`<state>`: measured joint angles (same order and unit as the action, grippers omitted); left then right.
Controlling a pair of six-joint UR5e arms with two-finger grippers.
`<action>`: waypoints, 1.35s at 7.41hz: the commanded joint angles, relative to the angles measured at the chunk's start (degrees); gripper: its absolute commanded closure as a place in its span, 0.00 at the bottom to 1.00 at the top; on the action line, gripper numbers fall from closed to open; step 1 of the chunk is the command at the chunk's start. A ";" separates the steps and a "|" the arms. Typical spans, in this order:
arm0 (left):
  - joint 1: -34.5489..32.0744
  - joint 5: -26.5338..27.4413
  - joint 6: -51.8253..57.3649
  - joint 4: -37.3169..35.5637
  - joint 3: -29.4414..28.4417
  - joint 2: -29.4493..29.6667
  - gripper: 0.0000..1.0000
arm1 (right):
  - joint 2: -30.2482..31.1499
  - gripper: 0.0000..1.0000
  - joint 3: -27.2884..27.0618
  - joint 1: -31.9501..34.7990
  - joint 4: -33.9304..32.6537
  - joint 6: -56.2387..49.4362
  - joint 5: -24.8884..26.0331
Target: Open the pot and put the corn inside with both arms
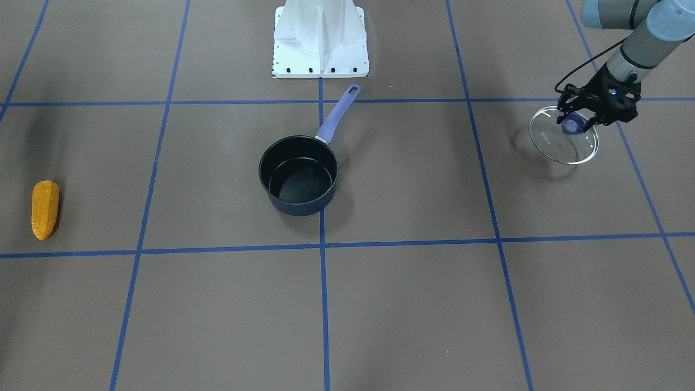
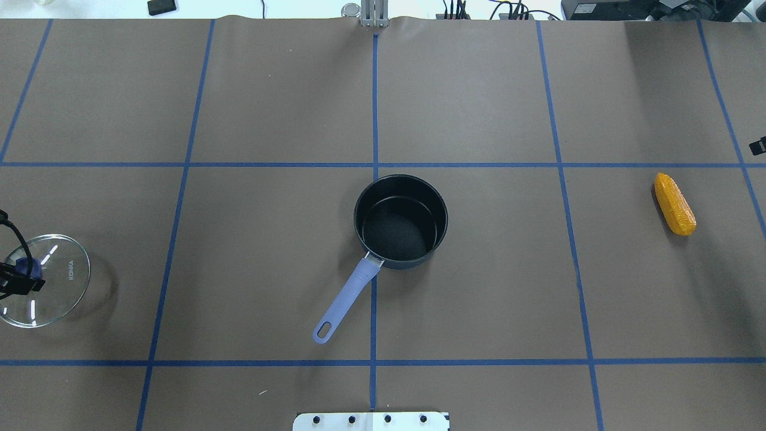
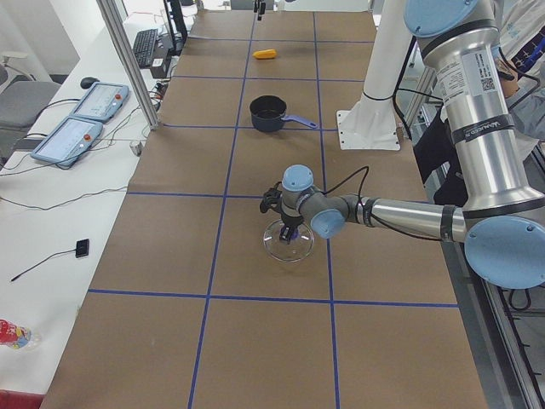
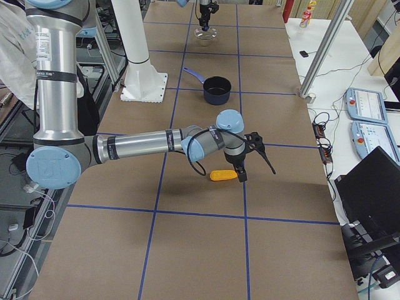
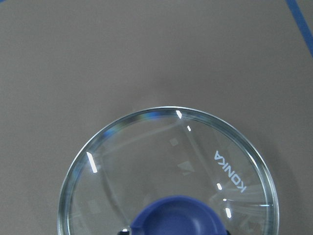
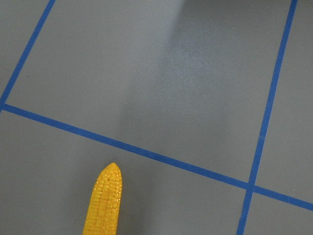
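Observation:
The dark pot with a lilac handle stands open in the middle of the table, also in the overhead view. My left gripper is shut on the blue knob of the glass lid, far out on my left and low over the table; the left wrist view shows the lid. The orange-yellow corn lies alone on my far right. My right gripper hovers just beyond the corn; I cannot tell if it is open. The right wrist view shows the corn's tapered tip.
The white base mount stands behind the pot, at the robot's side of the table. Blue tape lines divide the brown table surface into squares. A side bench with teach pendants runs along the far edge.

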<state>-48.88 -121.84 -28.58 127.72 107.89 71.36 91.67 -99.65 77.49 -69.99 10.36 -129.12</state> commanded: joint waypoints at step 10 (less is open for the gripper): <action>-6.25 -4.09 0.28 -3.77 -1.10 2.03 0.02 | 0.00 0.00 -0.37 -1.02 0.03 2.12 -0.34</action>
<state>-49.78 -123.63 -28.42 126.58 106.25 72.97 91.67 -99.85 76.81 -69.97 11.64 -129.39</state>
